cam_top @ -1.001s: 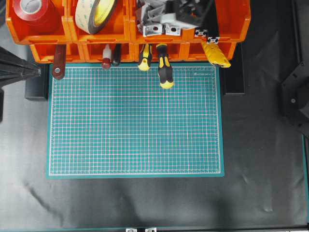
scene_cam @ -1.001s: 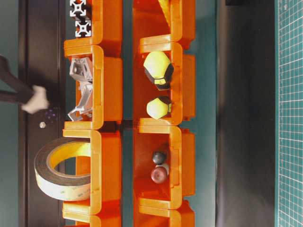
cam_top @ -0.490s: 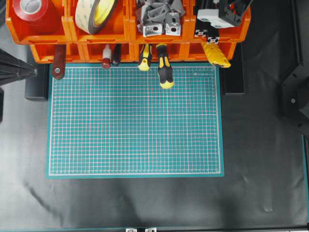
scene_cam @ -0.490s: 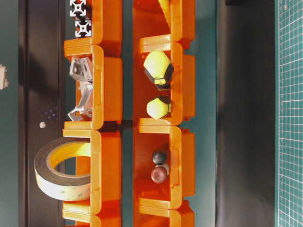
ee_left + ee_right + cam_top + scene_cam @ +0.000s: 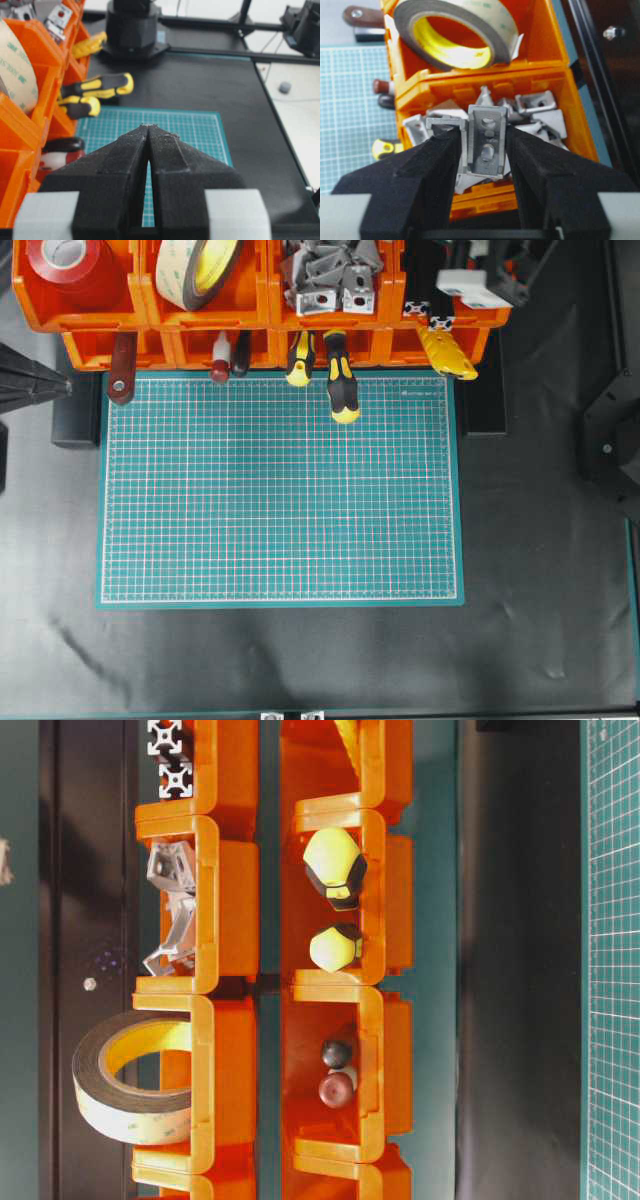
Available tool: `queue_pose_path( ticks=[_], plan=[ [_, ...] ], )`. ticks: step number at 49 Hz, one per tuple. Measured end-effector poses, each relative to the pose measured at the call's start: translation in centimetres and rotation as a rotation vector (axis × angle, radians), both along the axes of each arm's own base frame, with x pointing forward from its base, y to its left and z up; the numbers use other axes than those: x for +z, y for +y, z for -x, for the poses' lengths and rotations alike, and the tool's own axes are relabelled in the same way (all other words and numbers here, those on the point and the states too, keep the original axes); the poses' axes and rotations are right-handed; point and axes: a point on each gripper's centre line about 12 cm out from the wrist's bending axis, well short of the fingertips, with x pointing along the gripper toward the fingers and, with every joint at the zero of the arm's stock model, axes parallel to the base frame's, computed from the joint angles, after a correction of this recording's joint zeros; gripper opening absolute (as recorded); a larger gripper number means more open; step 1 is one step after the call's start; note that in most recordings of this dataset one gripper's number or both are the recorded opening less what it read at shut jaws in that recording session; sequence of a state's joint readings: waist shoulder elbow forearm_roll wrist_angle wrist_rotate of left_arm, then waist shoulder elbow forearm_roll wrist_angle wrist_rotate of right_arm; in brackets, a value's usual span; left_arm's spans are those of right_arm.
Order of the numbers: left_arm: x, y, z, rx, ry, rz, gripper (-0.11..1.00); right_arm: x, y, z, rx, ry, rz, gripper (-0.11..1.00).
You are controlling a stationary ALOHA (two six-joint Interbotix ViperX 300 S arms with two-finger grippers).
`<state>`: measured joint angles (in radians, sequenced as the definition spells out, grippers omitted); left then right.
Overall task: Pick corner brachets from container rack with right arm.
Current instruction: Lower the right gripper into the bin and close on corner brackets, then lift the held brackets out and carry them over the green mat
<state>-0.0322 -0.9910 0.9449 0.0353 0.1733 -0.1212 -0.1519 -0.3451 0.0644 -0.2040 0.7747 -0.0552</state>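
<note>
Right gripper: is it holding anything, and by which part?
Yes. The right gripper pinches two corner brackets side by side, slotted face toward the camera, above the bracket bin.

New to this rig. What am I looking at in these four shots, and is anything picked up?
It is a two-armed tabletop robot filmed by four cameras at one instant. One looks straight down on the green cutting mat and the orange container rack at its top edge. A second faces the rack's open bin fronts, turned sideways. The other two ride on the wrists, each looking out along its own claw.

The rack holds a red tape roll, a roll of double-sided tape, a pile of grey corner brackets, black slotted bars and tools, including yellow-and-black screwdrivers.

The right claw is shut on two corner brackets, held between the black fingers above the bracket bin. The left claw is shut and empty, off at the mat's left side.
</note>
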Motion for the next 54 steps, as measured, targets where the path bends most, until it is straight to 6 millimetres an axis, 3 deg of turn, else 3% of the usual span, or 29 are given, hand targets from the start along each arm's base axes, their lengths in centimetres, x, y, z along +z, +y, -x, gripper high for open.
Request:
queue_pose_path(
  ticks=[14, 32, 41, 54],
  plan=[
    [0.5, -0.4, 0.0, -0.021, -0.037, 0.003, 0.0, -1.2, 4.2, 1.7, 0.091, -0.062, -0.053, 0.28],
    [0.9, -0.4, 0.7, -0.023, -0.055, -0.001, 0.0, -6.7, 11.7, 4.8, 0.339, -0.185, -0.144, 0.28],
    [1.8, 0.0, 1.9, -0.002, -0.097, 0.0, 0.0, -11.8, 13.8, 3.7, 0.383, -0.12, -0.189, 0.28],
    [1.9, -0.3, 2.2, -0.022, -0.104, 0.004, 0.0, -19.6, 16.3, -1.1, 0.414, 0.019, -0.196, 0.28]
  ],
)
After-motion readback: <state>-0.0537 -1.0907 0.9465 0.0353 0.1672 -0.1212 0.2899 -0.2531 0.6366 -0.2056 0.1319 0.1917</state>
